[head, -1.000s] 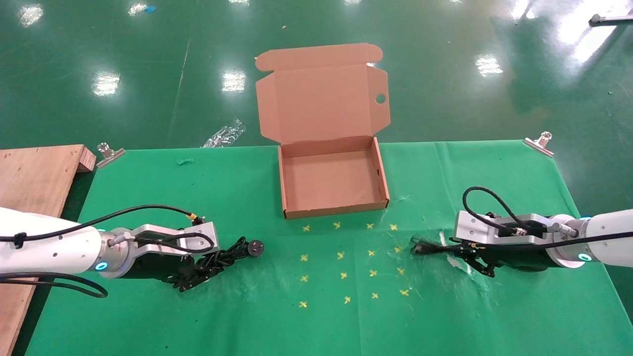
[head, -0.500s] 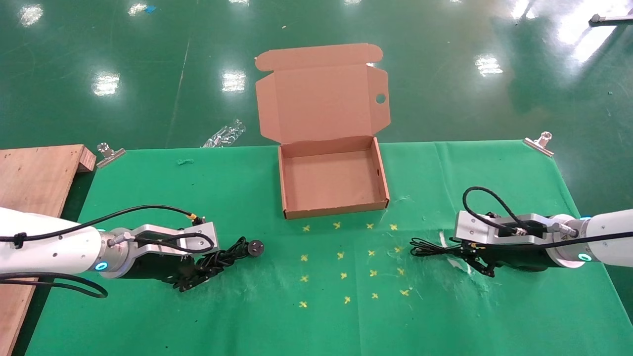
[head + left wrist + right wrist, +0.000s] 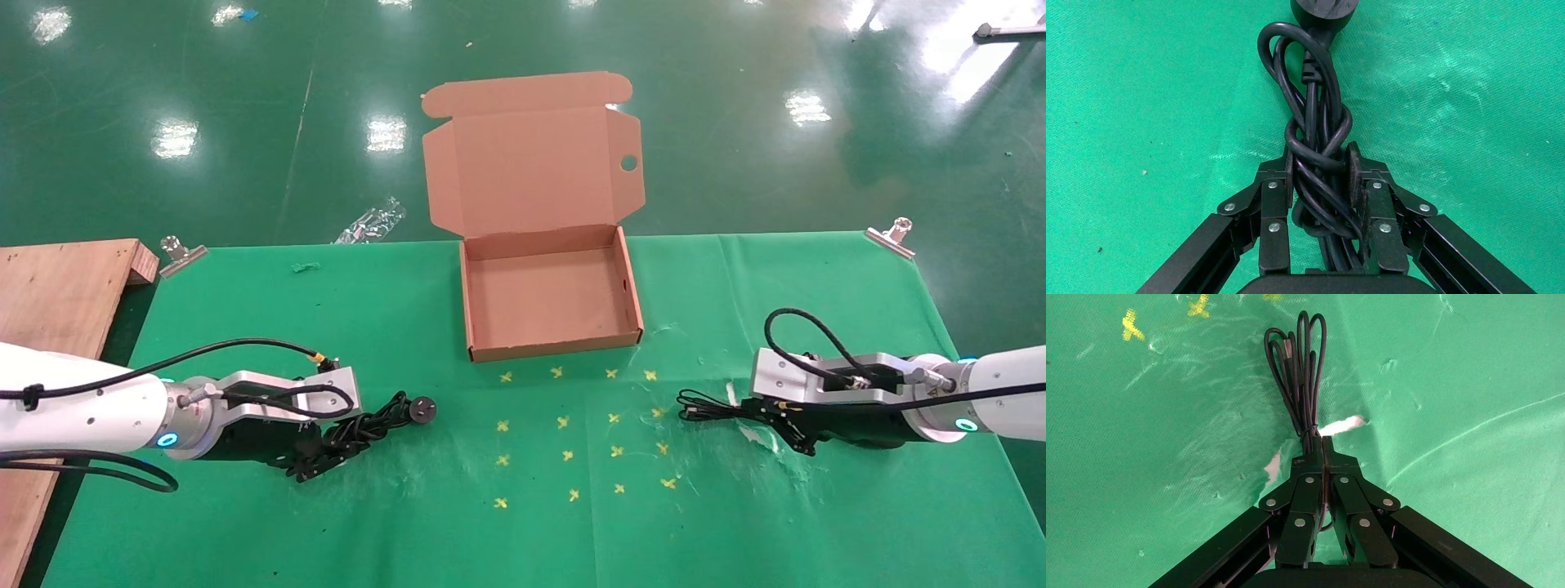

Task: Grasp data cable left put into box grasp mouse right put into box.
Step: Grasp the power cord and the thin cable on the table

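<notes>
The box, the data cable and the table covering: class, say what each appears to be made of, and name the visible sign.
The box: brown cardboard, matte, with folded flaps and cut edges. The data cable: black, smooth, slightly glossy sheath, probably rubber or plastic; it bends in soft loops between the left gripper pads. The table covering: thin green cloth, likely non-woven, as it wrinkles and shows small tears.

The round plug (image 3: 1324,13) of the data cable (image 3: 1315,153) is cut by the edge of the left wrist view, so only a part of it shows. The near end of the bundle goes under the left gripper (image 3: 1319,174) body and is hidden there. In the right wrist view the mouse itself does not show; only its bundled cord (image 3: 1298,373) is seen, and its near end disappears between the closed fingers (image 3: 1309,468) of the right gripper (image 3: 1322,454). In the head view the fingertips of both grippers are too small and dark to read.
</notes>
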{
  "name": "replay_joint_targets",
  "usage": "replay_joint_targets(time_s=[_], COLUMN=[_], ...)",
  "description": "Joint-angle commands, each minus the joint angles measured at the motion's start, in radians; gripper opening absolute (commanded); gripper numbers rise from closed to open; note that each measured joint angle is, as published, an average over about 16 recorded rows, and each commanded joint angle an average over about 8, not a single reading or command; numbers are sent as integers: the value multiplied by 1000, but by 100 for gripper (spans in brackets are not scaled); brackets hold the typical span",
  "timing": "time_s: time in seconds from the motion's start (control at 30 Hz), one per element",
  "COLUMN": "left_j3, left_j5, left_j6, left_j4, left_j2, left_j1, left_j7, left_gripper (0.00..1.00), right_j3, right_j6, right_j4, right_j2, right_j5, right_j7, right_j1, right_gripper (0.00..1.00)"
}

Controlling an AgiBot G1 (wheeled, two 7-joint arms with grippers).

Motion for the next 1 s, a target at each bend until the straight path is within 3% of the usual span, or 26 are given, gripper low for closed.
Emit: replay_joint_targets(time_s=[0.03,0.13,0.2,0.33,1.0], left_j3=[2,-7,-17,-36,-41], left_j5=[7,-20,-46,-99,-105], left_j6=[-11,33,77,166,181], left_j4=[-5,16,37,80,83], left_j2=[0,0,0,0,7], left_j1=[10,-29,-68,-145,-186], left_j7=[2,-5,-12,-24,-17], left_gripper=[67,100,100,100,100], right_j3=[-2,5,12,29,22], right_j6=[8,-24,-57,-122,-122], right_j4=[4,-10,-24,-50,-27], right_j2=[0,-1,-2,-5,-3], right_j5=[-9,28,67,148,142], right_j7=[5,-16,-36,-77,-62], right_j1=[-2,7,16,32,13], right_gripper=[50,88,100,100,100])
